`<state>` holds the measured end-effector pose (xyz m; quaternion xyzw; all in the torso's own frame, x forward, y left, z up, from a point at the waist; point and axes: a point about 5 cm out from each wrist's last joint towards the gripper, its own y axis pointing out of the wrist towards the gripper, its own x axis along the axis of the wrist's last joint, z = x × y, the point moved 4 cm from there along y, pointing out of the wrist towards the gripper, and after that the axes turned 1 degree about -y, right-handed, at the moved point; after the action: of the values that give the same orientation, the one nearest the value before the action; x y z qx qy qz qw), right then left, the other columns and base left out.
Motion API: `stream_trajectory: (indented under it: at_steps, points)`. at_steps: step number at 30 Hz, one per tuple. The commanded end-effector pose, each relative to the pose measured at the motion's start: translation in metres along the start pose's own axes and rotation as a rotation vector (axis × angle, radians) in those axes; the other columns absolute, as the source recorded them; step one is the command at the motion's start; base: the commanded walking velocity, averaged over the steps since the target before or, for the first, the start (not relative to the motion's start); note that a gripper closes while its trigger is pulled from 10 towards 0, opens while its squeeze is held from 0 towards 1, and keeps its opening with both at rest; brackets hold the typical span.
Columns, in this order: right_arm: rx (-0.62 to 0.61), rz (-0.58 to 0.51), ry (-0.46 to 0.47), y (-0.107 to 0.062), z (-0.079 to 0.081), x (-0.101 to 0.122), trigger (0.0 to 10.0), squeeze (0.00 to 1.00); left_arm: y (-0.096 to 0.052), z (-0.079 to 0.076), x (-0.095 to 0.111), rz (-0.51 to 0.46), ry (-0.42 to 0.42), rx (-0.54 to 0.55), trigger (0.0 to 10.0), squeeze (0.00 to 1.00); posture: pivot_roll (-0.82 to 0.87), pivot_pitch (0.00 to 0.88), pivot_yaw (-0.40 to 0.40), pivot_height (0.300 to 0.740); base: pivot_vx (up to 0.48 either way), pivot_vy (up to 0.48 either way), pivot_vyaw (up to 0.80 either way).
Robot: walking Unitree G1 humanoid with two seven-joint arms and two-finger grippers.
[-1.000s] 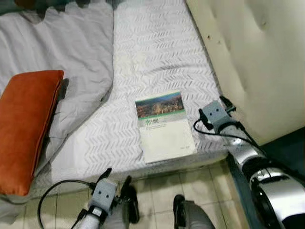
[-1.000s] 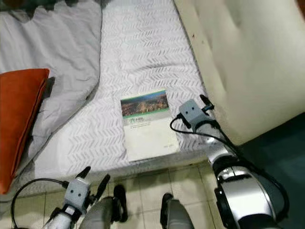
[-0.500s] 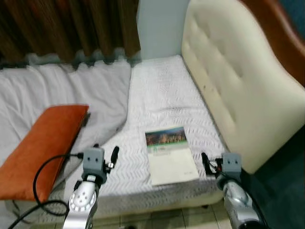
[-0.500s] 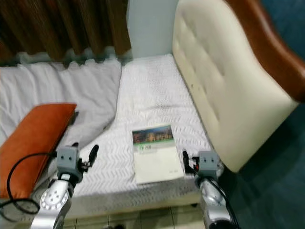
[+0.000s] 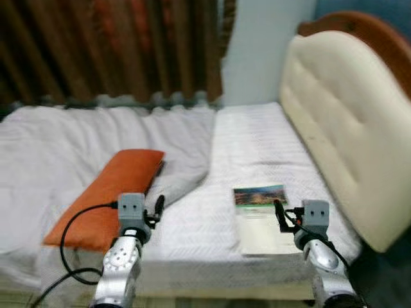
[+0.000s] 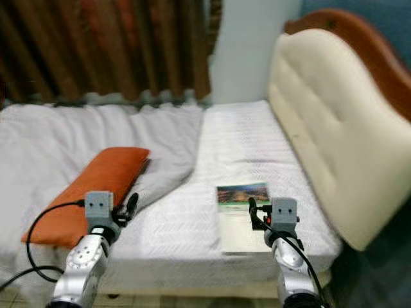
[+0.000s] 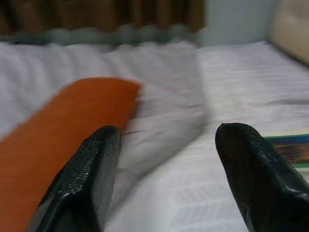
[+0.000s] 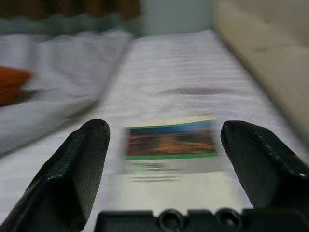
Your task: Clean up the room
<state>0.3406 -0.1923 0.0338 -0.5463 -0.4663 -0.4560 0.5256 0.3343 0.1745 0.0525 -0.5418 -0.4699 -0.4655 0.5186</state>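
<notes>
Book [image 8: 170,145] lies on bed [image 5: 257,138], framed between parted right gripper [image 8: 169,159].

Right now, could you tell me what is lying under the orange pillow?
The orange pillow rests on the rumpled grey blanket spread over the bed. Whatever lies beneath the pillow itself is covered.

Two silver arms, grey boxy wrist housings, left gripper [image 5: 157,206] and right gripper [image 5: 280,213] black-fingered, black cables looped.

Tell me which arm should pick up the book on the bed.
Right. The right gripper hovers open at the book's near edge, fingers facing it. The left gripper sits further off, beside the orange pillow.
</notes>
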Motion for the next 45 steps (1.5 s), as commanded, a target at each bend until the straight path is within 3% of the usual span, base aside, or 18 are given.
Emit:
stream_trajectory:
  at_steps: [1, 10, 15, 22, 24, 27, 30, 33, 38, 45]
  points:
    - [-0.005, 0.015, 0.003, -0.004, -0.002, -0.005, 10.0, 0.0, 0.0, 0.002, -0.003, 0.012, 0.014, 0.0, 10.0, 0.0, -0.01, 0.0, 0.033, 0.74, 0.0, 0.48, 0.0]
    - [0.028, 0.015, -0.013, -0.005, 0.007, -0.003, 10.0, 0.0, 0.004, 0.002, 0.005, -0.016, 0.068, -0.049, 10.0, 0.0, 0.01, 0.0, 0.026, 0.74, 0.0, 0.48, 0.0]
    - [0.031, -0.004, -0.021, -0.004, 0.007, 0.002, 10.0, 0.0, 0.003, 0.004, 0.003, -0.014, 0.054, -0.044, 10.0, 0.0, 0.01, 0.0, 0.025, 0.74, 0.0, 0.48, 0.0]
    - [0.028, -0.031, -0.028, -0.016, 0.002, 0.002, 10.0, 0.0, -0.017, 0.001, -0.012, 0.009, 0.016, -0.044, 10.0, 0.0, 0.01, 0.0, 0.017, 0.74, 0.0, 0.48, 0.0]
    - [0.064, -0.027, -0.056, -0.035, 0.003, -0.006, 10.0, 0.0, -0.038, 0.003, -0.024, 0.029, 0.033, -0.063, 10.0, 0.0, 0.02, 0.0, 0.012, 0.74, 0.0, 0.48, 0.0]
    - [0.087, -0.014, -0.072, -0.046, 0.003, -0.012, 10.0, 0.0, -0.05, 0.002, -0.028, 0.038, 0.066, -0.085, 10.0, 0.0, 0.02, 0.0, 0.01, 0.74, 0.0, 0.48, 0.0]
    - [0.095, -0.014, -0.086, -0.044, 0.005, -0.012, 10.0, 0.0, -0.045, 0.001, -0.028, 0.051, 0.088, -0.076, 10.0, 0.0, 0.02, 0.0, 0.012, 0.74, 0.0, 0.0, 0.0]
    - [0.105, -0.028, -0.091, -0.035, 0.009, -0.005, 10.0, 0.0, -0.03, -0.006, -0.011, -0.01, 0.077, -0.083, 10.0, 0.0, 0.02, 0.0, 0.014, 0.74, 0.0, 0.0, 0.0]
    - [0.12, -0.038, -0.094, -0.028, 0.013, 0.002, 10.0, 0.0, -0.02, -0.012, 0.002, -0.047, 0.052, -0.091, 10.0, 0.0, 0.01, 0.0, 0.016, 0.74, 0.088, 0.0, 0.0]
    - [0.14, -0.027, -0.098, -0.024, 0.016, 0.005, 10.0, 0.0, -0.018, -0.012, -0.001, -0.014, 0.028, -0.081, 10.0, 0.0, 0.01, 0.0, 0.018, 0.74, 0.439, 0.0, 0.0]
